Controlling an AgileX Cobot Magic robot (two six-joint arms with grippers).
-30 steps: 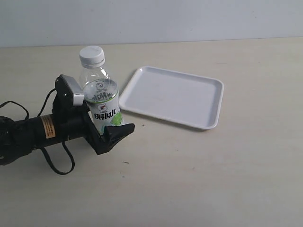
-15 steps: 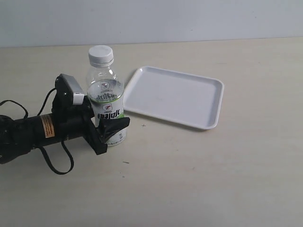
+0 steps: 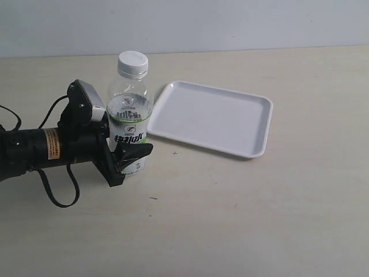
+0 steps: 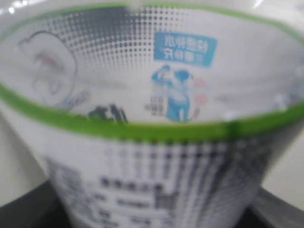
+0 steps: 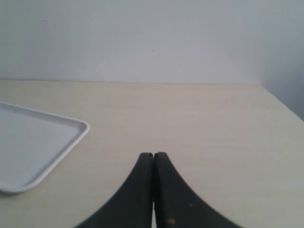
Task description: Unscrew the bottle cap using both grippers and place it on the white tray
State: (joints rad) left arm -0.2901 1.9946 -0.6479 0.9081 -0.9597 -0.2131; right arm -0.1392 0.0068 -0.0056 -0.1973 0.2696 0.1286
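We list five items.

1. Bottle (image 3: 130, 124): clear plastic, held upright just above the beige table (image 3: 242, 219). Its white-and-green label (image 4: 156, 156) fills the left wrist view, blurred.
2. Bottle cap (image 3: 132, 62): white, seated on the neck at the bottle's twelve o'clock.
3. White tray (image 3: 210, 118): flat on the table, close by at the bottle's three o'clock.
4. Left gripper (image 3: 130, 150): enters from nine o'clock, with its near finger (image 3: 137, 151) pressed on the lower label. The far finger is hidden behind the bottle, so we take this to be a two-sided pinch.
5. Right gripper (image 5: 153, 159): fingers pressed together, holding nothing, above bare table.
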